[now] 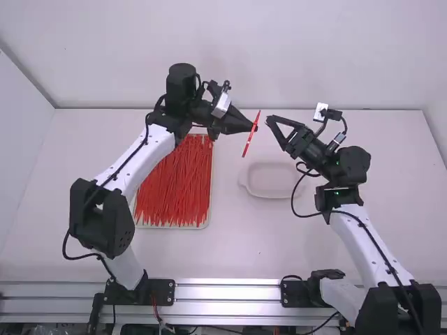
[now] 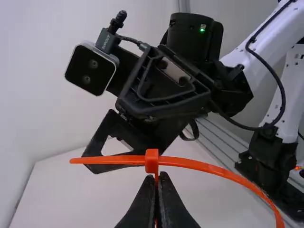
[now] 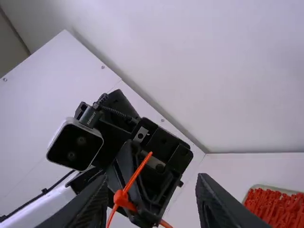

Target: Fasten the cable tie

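Observation:
A red cable tie (image 1: 251, 135) hangs in the air above the table's middle, with my left gripper (image 1: 246, 128) shut on it. In the left wrist view the left gripper (image 2: 155, 179) pinches the cable tie (image 2: 152, 161) just below its square head, and the strap runs out to both sides, curving down on one side. My right gripper (image 1: 274, 131) stands open a short way to the right of the tie, facing it and not touching it. From the right wrist view, the right gripper (image 3: 152, 209) is spread wide, with the tie (image 3: 133, 178) beyond the fingers.
A tray (image 1: 207, 225) piled with a great many red cable ties (image 1: 174, 183) lies under the left arm. A shallow white dish (image 1: 274, 180) sits on the table below the two grippers. The right arm's wrist camera (image 2: 91, 69) faces the left gripper closely.

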